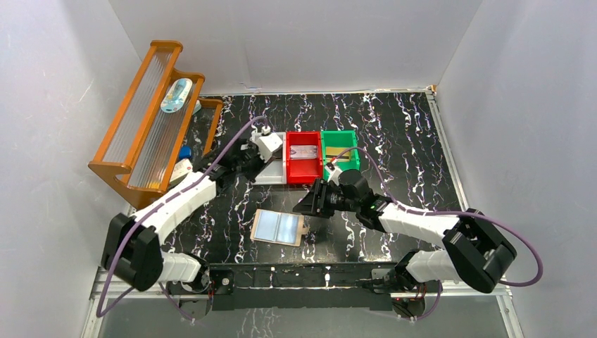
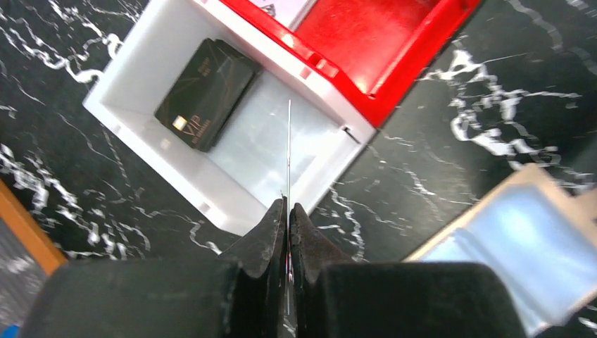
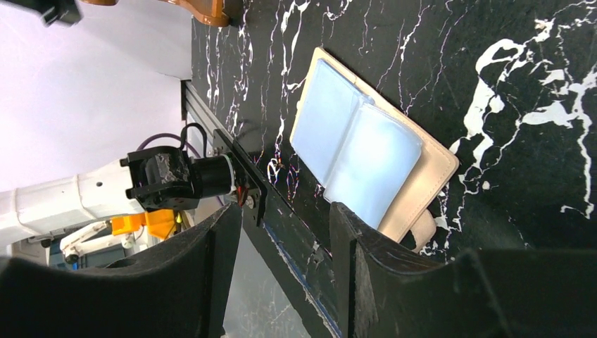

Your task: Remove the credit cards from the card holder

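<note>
The card holder (image 1: 278, 227) lies open on the black marbled table, tan outside with pale blue pockets, and shows again in the right wrist view (image 3: 366, 151). My left gripper (image 2: 288, 208) is shut on a thin card (image 2: 288, 151), seen edge-on, above the white bin (image 2: 141, 74). A black card (image 2: 206, 93) lies flat in that bin. In the top view the left gripper (image 1: 262, 144) hangs over the white bin (image 1: 271, 172). My right gripper (image 3: 285, 232) is open and empty, just right of the holder (image 1: 310, 202).
A red bin (image 1: 304, 156) with a card in it and a green bin (image 1: 339, 149) stand right of the white one. An orange wooden rack (image 1: 151, 113) with small items fills the back left. Grey walls enclose the table.
</note>
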